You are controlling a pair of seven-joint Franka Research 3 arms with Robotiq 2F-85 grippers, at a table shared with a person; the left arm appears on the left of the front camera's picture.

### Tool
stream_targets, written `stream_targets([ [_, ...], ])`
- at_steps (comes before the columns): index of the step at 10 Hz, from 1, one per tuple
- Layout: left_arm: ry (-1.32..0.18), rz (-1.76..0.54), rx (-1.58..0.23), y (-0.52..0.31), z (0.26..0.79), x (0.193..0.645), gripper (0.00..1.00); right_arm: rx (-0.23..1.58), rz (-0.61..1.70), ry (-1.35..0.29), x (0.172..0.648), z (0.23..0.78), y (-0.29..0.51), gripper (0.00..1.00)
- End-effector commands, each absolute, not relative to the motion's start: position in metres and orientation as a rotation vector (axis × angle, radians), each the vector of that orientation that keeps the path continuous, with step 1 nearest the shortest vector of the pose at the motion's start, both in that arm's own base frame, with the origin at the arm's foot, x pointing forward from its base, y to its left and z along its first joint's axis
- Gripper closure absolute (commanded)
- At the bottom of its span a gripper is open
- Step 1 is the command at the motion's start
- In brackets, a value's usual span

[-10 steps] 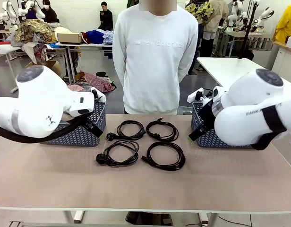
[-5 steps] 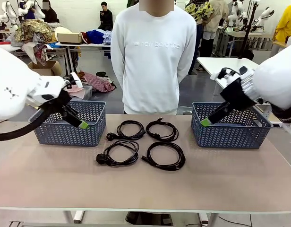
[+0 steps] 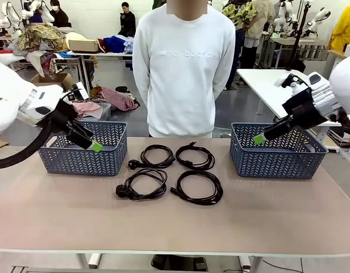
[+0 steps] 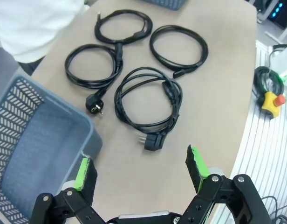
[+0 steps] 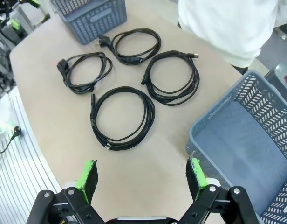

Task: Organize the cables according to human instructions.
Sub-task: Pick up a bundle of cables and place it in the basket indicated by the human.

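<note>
Left pincer point(image 3: 94, 146), right pincer point(image 3: 258, 138) higher, agape, empty

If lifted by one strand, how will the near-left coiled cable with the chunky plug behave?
The near-left cable is thin cord, loosely wound, no tie visible: it will probably sag and uncoil. Its chunky plug likely dangles as the heavy end. Lying flat, it should slide, not roll.
</note>
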State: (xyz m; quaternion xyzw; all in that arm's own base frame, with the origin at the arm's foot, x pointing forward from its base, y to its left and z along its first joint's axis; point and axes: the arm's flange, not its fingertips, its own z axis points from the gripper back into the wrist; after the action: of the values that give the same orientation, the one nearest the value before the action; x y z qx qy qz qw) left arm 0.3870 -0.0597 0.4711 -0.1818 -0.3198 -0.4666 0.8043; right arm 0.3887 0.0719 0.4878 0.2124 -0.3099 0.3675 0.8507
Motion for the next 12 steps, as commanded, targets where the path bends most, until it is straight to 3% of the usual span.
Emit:
stream_targets([
  [1, -0.683, -1.026, -0.408, -0.059, 0.470, 0.396, 0.00, 0.505, 0.807, -0.677, 0.399, 0.482, 0.059, 0.00],
  [12, -0.684, -1.005, -0.402, -0.061, 0.472, 0.388, 0.00, 0.467, 0.775, -0.659, 0.390, 0.487, 0.066, 0.00],
])
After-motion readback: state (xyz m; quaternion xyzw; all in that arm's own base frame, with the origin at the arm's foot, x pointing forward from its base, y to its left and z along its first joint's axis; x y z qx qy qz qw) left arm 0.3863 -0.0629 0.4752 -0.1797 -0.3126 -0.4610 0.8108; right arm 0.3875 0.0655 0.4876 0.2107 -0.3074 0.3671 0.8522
